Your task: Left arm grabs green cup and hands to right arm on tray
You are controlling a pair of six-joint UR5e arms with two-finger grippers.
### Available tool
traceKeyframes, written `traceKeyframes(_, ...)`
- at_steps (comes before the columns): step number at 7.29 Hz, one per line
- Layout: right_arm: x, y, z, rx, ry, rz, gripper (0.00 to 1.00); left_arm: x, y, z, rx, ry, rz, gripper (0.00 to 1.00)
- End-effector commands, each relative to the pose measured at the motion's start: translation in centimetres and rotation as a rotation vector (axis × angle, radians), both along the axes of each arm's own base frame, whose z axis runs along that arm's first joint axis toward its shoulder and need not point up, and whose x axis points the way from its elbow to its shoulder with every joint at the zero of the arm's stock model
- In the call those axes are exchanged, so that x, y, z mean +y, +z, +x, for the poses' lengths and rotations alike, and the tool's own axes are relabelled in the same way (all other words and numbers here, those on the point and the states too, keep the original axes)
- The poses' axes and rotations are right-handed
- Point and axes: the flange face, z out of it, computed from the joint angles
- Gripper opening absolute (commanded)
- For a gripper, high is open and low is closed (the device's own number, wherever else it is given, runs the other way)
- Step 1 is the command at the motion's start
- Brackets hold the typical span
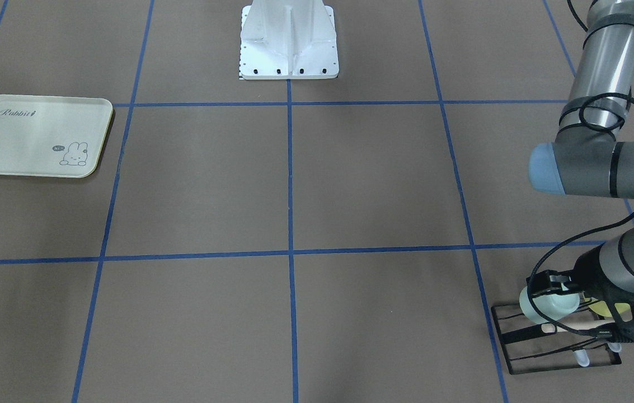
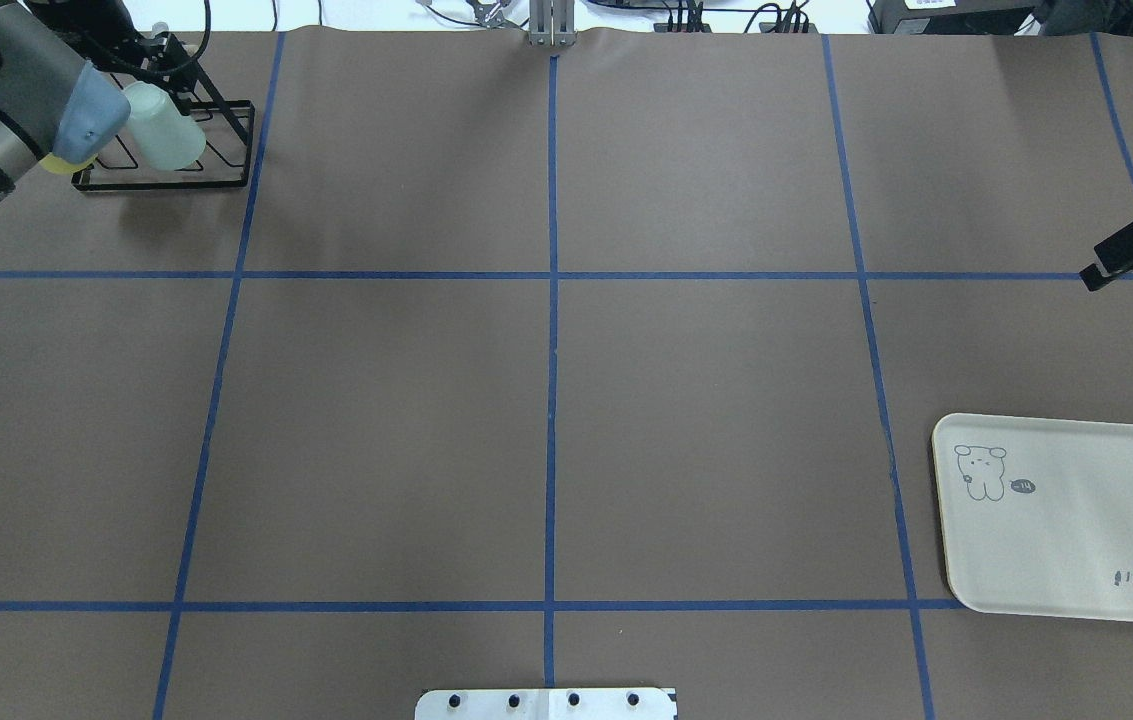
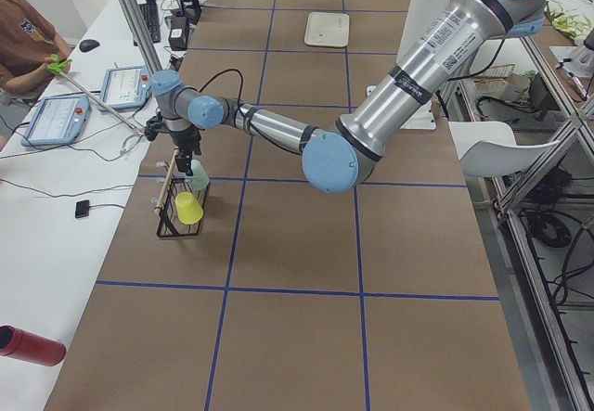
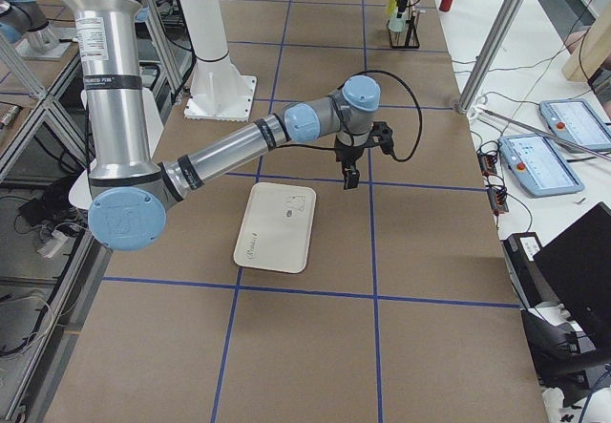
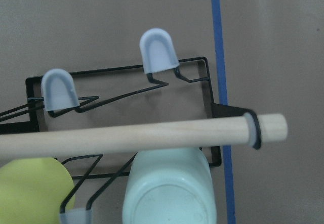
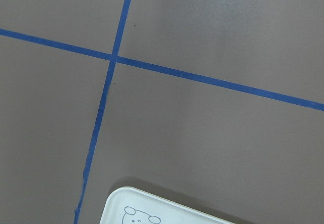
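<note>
The pale mint-green cup [image 1: 552,307] lies on a peg of the black wire rack [image 1: 552,364] at the table's far left corner; it also shows in the overhead view [image 2: 166,130]. The left wrist view shows its base [image 5: 169,193] close below the rack's wooden bar [image 5: 152,133]. My left gripper [image 1: 546,282] is right at the cup, with black fingers along its side. I cannot tell whether it grips. The cream Rabbit tray [image 2: 1076,530] lies on the right side. My right gripper [image 2: 1096,272] hangs empty just beyond the tray's far edge, cut off by the frame.
A yellow-green cup [image 1: 619,308] sits on the same rack beside the mint one, also in the left wrist view [image 5: 30,188]. The white robot base [image 1: 289,39] stands at the table's near middle. Blue tape lines grid the brown table. An operator sits at the side table.
</note>
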Motion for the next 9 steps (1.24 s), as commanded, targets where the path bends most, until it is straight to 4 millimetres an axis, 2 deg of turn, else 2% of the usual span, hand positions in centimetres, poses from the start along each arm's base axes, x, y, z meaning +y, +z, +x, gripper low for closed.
traceKeyframes(1,0.0,0.1,-0.2,0.001,-0.005,-0.003,1.00,-0.3,0.4,0.1,0.001,-0.004,0.001,0.99)
traceKeyframes(5,-0.1,0.4,-0.4,0.003,-0.008,-0.008,1.00,-0.1,0.5,1.1,-0.006,0.006,-0.001,0.97)
traceKeyframes(8,-0.1,0.5,-0.5,0.004,-0.008,-0.010,1.00,-0.1,0.7,1.2,-0.009,0.008,-0.002,0.89)
traceKeyframes(9,-0.1,0.6,-0.4,0.004,-0.008,-0.011,1.00,-0.1,0.7,1.2,-0.009,0.009,-0.006,0.63)
